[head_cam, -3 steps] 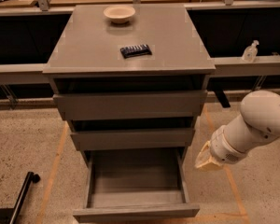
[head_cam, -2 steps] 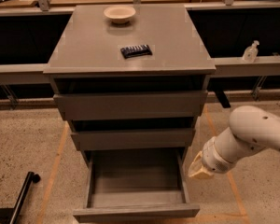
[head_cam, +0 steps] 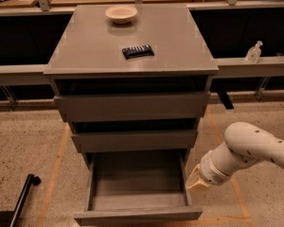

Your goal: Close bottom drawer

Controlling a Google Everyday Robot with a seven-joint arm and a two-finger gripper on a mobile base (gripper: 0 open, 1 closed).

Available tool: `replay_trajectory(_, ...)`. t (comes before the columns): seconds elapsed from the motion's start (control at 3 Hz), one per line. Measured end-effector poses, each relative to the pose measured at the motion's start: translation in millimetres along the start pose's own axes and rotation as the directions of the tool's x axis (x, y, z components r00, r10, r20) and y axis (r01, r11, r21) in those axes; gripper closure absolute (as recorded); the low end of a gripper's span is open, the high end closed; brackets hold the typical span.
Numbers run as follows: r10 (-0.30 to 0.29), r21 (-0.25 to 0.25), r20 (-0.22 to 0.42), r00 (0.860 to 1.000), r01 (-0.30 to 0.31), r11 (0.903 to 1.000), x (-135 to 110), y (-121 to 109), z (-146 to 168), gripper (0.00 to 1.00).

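The bottom drawer (head_cam: 137, 215) of the grey cabinet stands pulled far out, its empty grey box interior (head_cam: 136, 181) open to view. Its flat front runs along the lower edge of the picture. The middle drawer front (head_cam: 135, 141) and the top drawer front (head_cam: 132, 106) above it stick out only a little. My white arm reaches in from the right, and my gripper (head_cam: 197, 182) sits just outside the open drawer's right side wall, about midway along it. Only the cream-coloured end of the gripper shows.
On the cabinet top (head_cam: 85, 46) lie a tan bowl (head_cam: 121, 13) and a dark flat packet (head_cam: 137, 51). A clear pump bottle (head_cam: 254, 52) stands on the shelf at the right. A black pole (head_cam: 22, 200) lies on the speckled floor at the lower left. Orange tape lines mark the floor.
My arm has moved down and to the left, bringing the gripper closer to the open drawer's right side. The drawers have not moved.
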State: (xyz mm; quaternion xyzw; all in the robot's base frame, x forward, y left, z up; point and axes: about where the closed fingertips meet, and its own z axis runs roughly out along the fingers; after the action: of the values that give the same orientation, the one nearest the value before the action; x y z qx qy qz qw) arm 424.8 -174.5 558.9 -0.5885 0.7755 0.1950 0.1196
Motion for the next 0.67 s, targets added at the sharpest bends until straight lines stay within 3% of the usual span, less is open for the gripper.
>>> replay_trajectory(0.67, 0.062, -0.025, 0.108, 0.992, -0.059, 0.9979, 16.7, 0.3, 60.1, 1.0)
